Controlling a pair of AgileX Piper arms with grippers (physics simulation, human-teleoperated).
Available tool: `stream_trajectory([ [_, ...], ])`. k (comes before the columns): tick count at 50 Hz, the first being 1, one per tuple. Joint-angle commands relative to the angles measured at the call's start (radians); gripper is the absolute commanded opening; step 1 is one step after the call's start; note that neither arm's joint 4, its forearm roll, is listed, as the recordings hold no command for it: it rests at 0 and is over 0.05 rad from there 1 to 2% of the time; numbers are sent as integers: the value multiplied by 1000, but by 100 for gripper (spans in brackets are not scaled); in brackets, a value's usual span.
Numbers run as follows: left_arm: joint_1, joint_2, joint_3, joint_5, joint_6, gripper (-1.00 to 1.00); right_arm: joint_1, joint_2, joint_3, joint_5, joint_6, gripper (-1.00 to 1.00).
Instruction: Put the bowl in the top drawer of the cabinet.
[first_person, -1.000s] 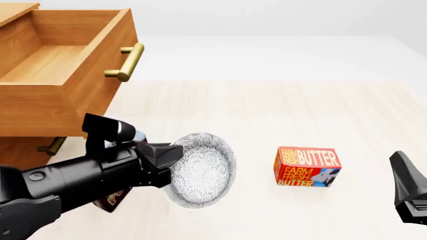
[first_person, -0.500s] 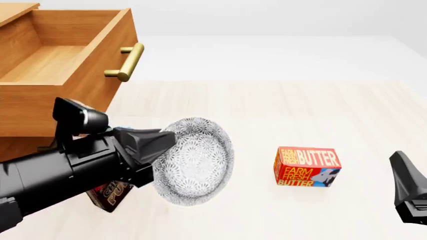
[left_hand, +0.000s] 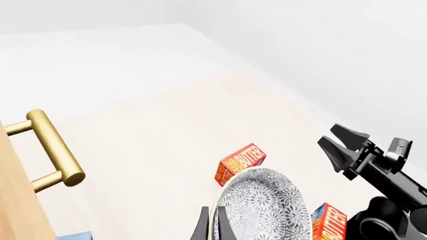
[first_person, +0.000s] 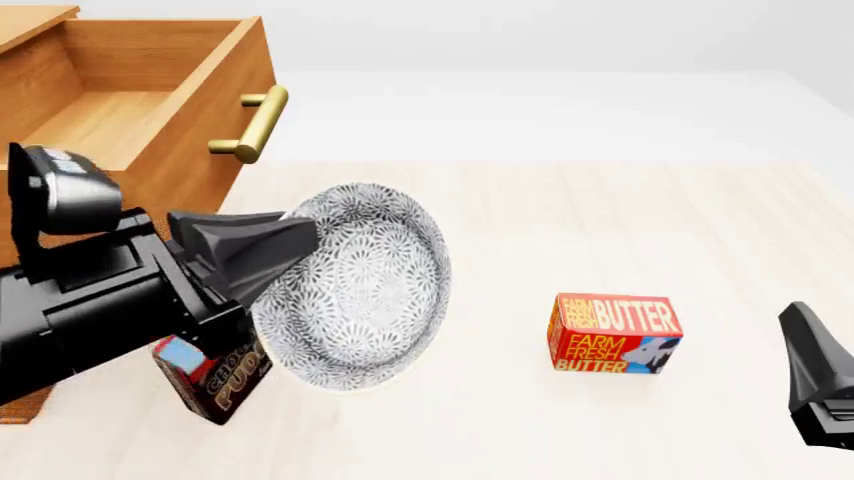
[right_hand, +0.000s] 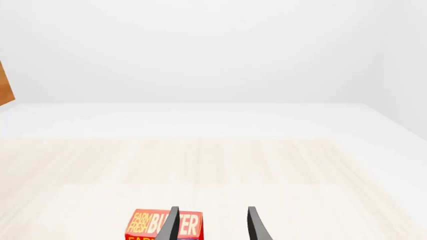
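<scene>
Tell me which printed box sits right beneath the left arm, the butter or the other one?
The dark pudding box, tucked under the left gripper; the red butter box stands apart, rightward.

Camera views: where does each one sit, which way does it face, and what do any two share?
Front view: above and behind the arms, looking forward and down at the table; the left gripper holds the bowl.
Left wrist view: behind the left fingers, facing the bowl, the drawer handle and the right gripper.
Right wrist view: behind the right gripper's open fingers, facing the table.
All three share the butter box.
</scene>
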Motion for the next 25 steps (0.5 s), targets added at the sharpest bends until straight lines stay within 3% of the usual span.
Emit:
stream_trajectory([
  [1, 11, -58, -49, 47, 34, -100, 0, 0, 0, 0, 0, 100],
  [14, 42, -79, -93, 81, 63, -100, 0, 0, 0, 0, 0, 100],
  [25, 110, -76, -175, 143, 145, -100, 0, 0, 0, 0, 0, 100],
])
